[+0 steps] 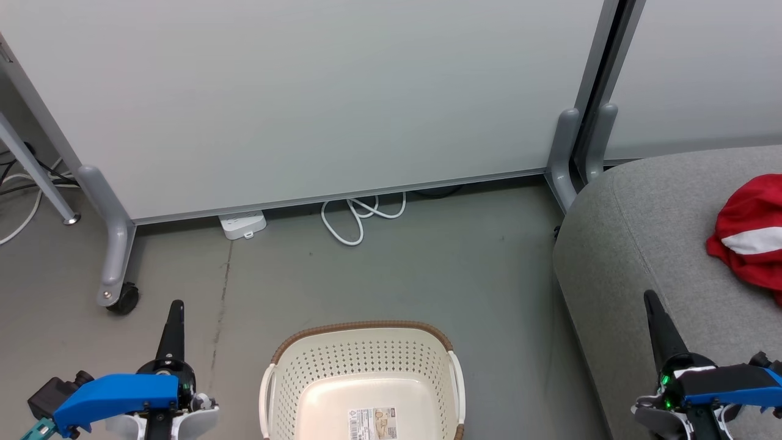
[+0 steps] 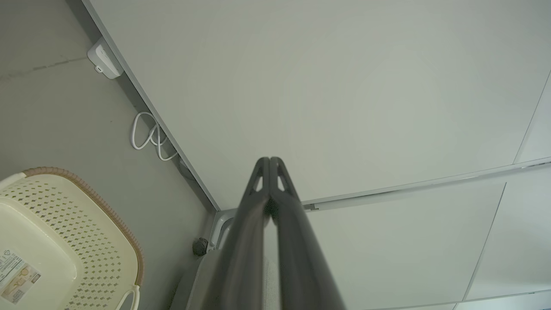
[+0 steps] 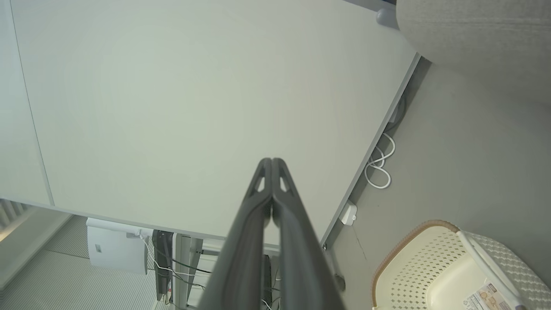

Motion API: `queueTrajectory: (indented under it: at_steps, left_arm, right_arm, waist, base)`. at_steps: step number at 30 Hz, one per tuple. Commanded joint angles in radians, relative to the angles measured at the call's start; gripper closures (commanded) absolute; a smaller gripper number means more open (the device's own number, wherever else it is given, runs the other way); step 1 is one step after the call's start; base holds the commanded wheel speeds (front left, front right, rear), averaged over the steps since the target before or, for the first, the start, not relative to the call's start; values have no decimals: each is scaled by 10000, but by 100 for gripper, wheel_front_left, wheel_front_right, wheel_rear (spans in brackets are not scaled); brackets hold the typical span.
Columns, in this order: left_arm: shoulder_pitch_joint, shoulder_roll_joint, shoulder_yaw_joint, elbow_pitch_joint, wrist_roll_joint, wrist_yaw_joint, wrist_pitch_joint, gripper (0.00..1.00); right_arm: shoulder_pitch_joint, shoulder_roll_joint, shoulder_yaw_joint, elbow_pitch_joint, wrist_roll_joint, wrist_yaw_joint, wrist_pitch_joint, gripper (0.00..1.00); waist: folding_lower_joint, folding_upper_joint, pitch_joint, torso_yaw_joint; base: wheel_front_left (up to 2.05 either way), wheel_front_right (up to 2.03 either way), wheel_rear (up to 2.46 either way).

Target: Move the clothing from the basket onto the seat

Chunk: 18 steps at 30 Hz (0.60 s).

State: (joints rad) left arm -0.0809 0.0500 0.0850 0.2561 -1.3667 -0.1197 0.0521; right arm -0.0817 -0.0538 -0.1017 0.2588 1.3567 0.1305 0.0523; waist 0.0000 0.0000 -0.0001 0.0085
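- Clothing [image 1: 750,235], red with a white stripe, lies bunched on the seat [image 1: 641,244], far right.
- Basket [image 1: 360,357] stands on the floor [image 1: 476,275], near centre, bottom label [image 1: 372,423] showing.
- Left claw [image 1: 176,305]: fingers pressed together, holding nothing, near left.
- Right claw [image 1: 650,297]: likewise together, near right by the seat.

Bare floor [image 1: 507,287] separates basket [image 1: 366,328] and seat [image 1: 635,244]; partition [image 1: 305,91] walls beyond.
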Motion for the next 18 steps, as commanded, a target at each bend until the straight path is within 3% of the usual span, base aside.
queueTrajectory:
  at_steps: [1,18]
  left_arm:
    - [-195,5,75,-92,-236,-73,89,100]
    - [-298,4,217,-106,-1468,-110,396,100]
  right_arm:
    - [-227,15,-23,-90,268,3,69,100]
    - [-268,32,-93,-120,1547,4,389,100]
  waist:
    - [0,0,1,-4]
    - [0,0,15,-46]
  base:
    - [0,0,0]
    - [0,0,0]
